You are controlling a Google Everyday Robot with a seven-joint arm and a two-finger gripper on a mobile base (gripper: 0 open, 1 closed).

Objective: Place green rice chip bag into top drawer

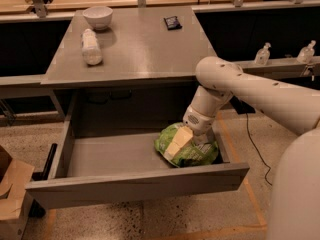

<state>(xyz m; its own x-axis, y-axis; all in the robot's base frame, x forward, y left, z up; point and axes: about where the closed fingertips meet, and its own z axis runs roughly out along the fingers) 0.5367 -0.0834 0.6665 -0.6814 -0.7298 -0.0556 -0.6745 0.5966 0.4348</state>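
The green rice chip bag (192, 151) is inside the open top drawer (135, 181), at its right end, low against the drawer floor. My gripper (176, 145) reaches down into the drawer from the right and is open on the bag. One pale finger (179, 140) lies across the bag's upper left face. The white arm comes in from the right and hides the bag's back edge.
On the grey desk top (140, 49) stand a white bowl (97, 17), a white plastic bottle (91, 47) lying on its side, and a small black packet (172, 22). A cardboard box (10, 194) sits on the floor at the left of the drawer.
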